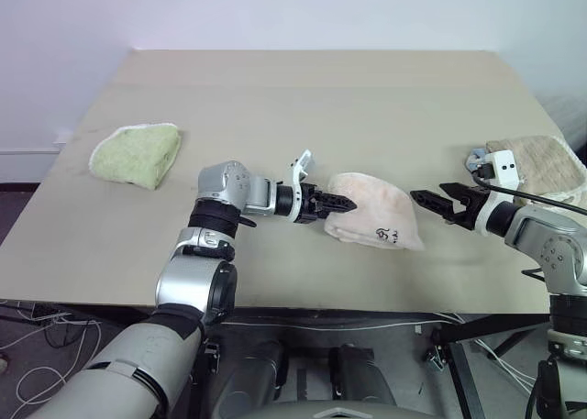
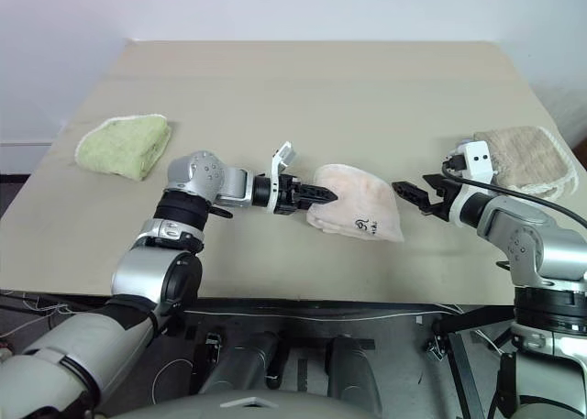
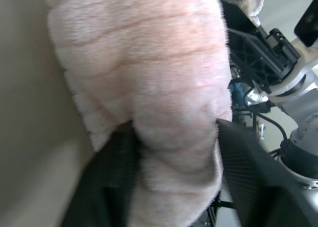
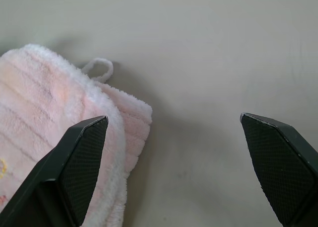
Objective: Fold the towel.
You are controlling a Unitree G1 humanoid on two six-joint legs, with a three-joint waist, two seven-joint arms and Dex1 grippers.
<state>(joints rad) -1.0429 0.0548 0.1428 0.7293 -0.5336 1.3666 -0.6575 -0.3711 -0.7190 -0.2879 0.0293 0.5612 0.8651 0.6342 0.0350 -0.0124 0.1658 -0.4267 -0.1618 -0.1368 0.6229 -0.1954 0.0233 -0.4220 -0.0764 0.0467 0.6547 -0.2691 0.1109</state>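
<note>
Pale pink-white towel (image 1: 374,219), ribbed in faint stripes, with a dark printed mark near the front edge and a small white loop (image 4: 98,68). Light green towel (image 1: 137,154) edged in white, far on the left. Beige-tan towel (image 1: 541,167) with a paler border, far on the right. Bench (image 1: 312,116) in plain light tan. Black fingers on the left claw (image 1: 337,203) and right claw (image 1: 431,202), both on white and silver-grey wrists. White wall (image 1: 275,11) behind.
</note>
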